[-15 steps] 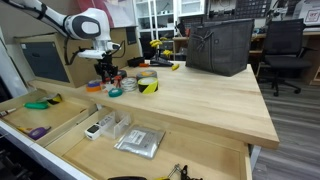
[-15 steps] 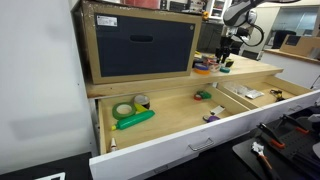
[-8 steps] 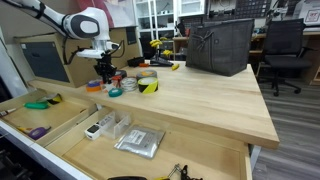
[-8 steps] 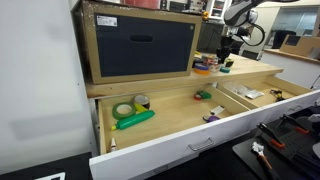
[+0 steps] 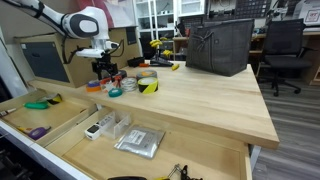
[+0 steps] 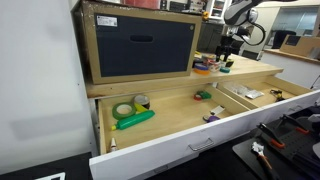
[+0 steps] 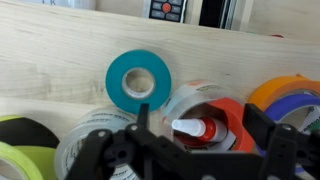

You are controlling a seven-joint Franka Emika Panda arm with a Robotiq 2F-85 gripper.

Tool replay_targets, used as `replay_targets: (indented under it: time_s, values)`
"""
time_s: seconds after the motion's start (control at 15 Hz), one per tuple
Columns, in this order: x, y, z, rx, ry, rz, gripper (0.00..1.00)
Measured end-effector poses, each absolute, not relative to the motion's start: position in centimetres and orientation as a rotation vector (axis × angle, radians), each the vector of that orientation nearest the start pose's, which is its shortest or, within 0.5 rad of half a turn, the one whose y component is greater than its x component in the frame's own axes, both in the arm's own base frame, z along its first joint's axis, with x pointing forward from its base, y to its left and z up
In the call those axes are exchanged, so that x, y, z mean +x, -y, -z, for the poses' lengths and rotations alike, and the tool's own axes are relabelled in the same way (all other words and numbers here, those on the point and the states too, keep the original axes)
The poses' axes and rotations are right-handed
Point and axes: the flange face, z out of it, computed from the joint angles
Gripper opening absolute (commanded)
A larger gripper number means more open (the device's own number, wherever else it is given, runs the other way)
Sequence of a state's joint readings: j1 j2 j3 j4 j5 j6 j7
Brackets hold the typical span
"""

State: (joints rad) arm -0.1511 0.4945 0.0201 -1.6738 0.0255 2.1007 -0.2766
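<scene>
My gripper (image 7: 205, 132) is open and hangs just above a cluster of tape rolls on the wooden tabletop. Its two black fingers straddle a red tape roll (image 7: 232, 118) with a small red bottle with a white cap (image 7: 190, 129) lying in its core. A clear tape roll (image 7: 180, 98) lies around and behind the red one. A teal roll (image 7: 138, 80) lies beyond, an orange and purple roll (image 7: 290, 98) to the right, and black and yellow-green rolls (image 7: 25, 140) to the left. The gripper shows over the cluster in both exterior views (image 5: 103, 70) (image 6: 228, 55).
A yellow-black tape roll (image 5: 148, 84) lies beside the cluster. A black bag (image 5: 218, 45) stands at the table's far end. An open drawer (image 5: 100, 135) below the table edge holds small items, including a green tape roll (image 6: 123, 109) and a green bottle (image 6: 136, 119). A cabinet (image 6: 140, 45) stands on the tabletop.
</scene>
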Motion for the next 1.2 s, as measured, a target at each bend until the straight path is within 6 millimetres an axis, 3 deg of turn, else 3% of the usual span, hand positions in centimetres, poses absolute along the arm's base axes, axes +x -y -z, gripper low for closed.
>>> replay_targets:
  time_s: [0.6,1.2]
  values:
    - [66.23,8.0,-31.28,-3.112,0.279,-0.099,1.0]
    - [66.16,8.72,-31.02,-3.133,0.283,-0.11,1.0]
